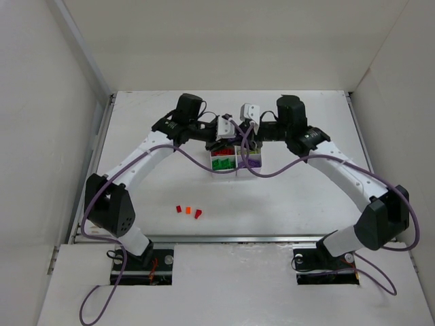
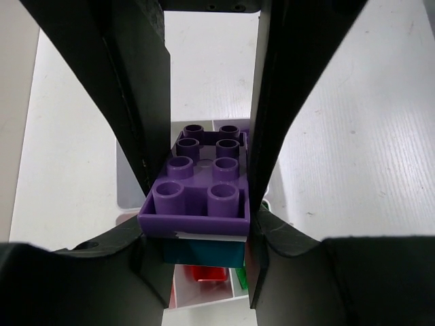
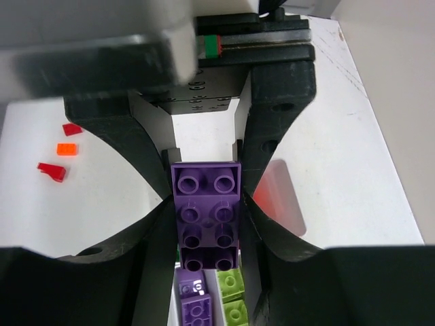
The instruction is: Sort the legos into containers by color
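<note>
Now my left claw [image 2: 200,217] pinches the purple brick [image 2: 204,176] at nine o'clock, right claw [image 3: 206,231] at three; best open the right claw.

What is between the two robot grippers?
A purple brick. The left gripper pinches one end and the right gripper pinches the other. Both wrist views show it.

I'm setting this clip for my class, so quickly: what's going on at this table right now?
Both arms meet over the white tray. The left gripper and right gripper each clamp one end of the same purple brick, which has a teal brick under it. Green pieces and yellow-green pieces already sit in compartments. Three small red and orange pieces lie loose on the table.
</note>
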Tool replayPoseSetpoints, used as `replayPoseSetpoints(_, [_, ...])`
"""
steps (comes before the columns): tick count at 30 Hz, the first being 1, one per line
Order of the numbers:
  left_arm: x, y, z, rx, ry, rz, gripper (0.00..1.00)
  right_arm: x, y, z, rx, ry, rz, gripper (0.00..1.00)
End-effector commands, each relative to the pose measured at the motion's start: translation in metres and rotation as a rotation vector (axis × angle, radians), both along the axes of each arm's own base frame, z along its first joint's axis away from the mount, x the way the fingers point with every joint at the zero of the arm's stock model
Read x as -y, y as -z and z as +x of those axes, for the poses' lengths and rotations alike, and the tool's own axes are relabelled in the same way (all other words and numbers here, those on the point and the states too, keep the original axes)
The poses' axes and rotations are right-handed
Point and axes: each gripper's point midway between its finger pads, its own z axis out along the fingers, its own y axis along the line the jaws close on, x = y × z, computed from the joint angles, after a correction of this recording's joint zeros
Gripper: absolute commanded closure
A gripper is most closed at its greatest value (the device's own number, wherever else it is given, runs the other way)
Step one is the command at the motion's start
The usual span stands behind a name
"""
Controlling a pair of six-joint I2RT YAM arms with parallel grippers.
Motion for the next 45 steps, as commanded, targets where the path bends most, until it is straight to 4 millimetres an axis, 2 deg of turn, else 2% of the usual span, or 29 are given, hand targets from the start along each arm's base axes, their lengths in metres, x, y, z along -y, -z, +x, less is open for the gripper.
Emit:
replayPoseSetpoints(1, [-0.017,-0.001,-0.003,0.038,-0.05,0.033,1.0,0.036,-0.017,0.014,0.054,0.132,0.019,1.0])
replayPoseSetpoints(2, [-0.02,0.005,-0.003,0.031,-0.062,0.048,1.0,0.045,-0.024,0.014,0.072,0.16,0.023,1.0])
replayPoseSetpoints(6, [-0.039,0.028,0.006,0.0,-0.155,0.11,1.0,0.071,-0.022,0.016,0.085,0.243,0.014,1.0])
replayPoseSetpoints(13, [-0.045,0.045,0.005,-0.052,-0.195,0.128,1.0,0.074,-0.007,0.013,0.052,0.258,-0.001,1.0])
replayPoseSetpoints(18, [-0.05,0.045,0.016,-0.046,-0.275,0.124,1.0,0.083,0.031,0.022,-0.007,0.318,-0.075,1.0])
replayPoseSetpoints(19, [-0.05,0.047,0.017,-0.05,-0.289,0.123,1.0,0.085,0.053,0.025,-0.055,0.322,-0.122,1.0])
replayPoseSetpoints(21, [-0.049,0.038,0.024,-0.026,-0.316,0.1,1.0,0.081,0.072,0.026,-0.084,0.32,-0.178,1.0])
replayPoseSetpoints(24, [-0.052,0.04,0.028,-0.029,-0.349,0.101,1.0,0.065,0.1,0.023,-0.084,0.289,-0.275,1.0])
replayPoseSetpoints(28, [-0.053,0.041,0.029,-0.026,-0.357,0.106,1.0,0.057,0.117,0.023,-0.071,0.286,-0.339,0.98])
replayPoseSetpoints(30, [-0.052,0.039,0.03,-0.019,-0.357,0.1,1.0,0.052,0.125,0.024,-0.084,0.273,-0.352,0.94])
replayPoseSetpoints(33, [-0.053,0.04,0.031,-0.024,-0.369,0.102,1.0,0.057,0.13,0.029,-0.081,0.308,-0.378,0.77])
replayPoseSetpoints(36, [-0.053,0.04,0.031,-0.024,-0.369,0.102,1.0,0.062,0.137,0.03,-0.081,0.327,-0.395,0.69])
replayPoseSetpoints(41, [-0.052,0.038,0.032,-0.016,-0.369,0.097,1.0,0.061,0.139,0.028,-0.065,0.315,-0.415,0.47])
replayPoseSetpoints(45, [-0.052,0.036,0.034,-0.009,-0.369,0.091,1.0,0.064,0.146,0.025,-0.075,0.301,-0.444,0.4])
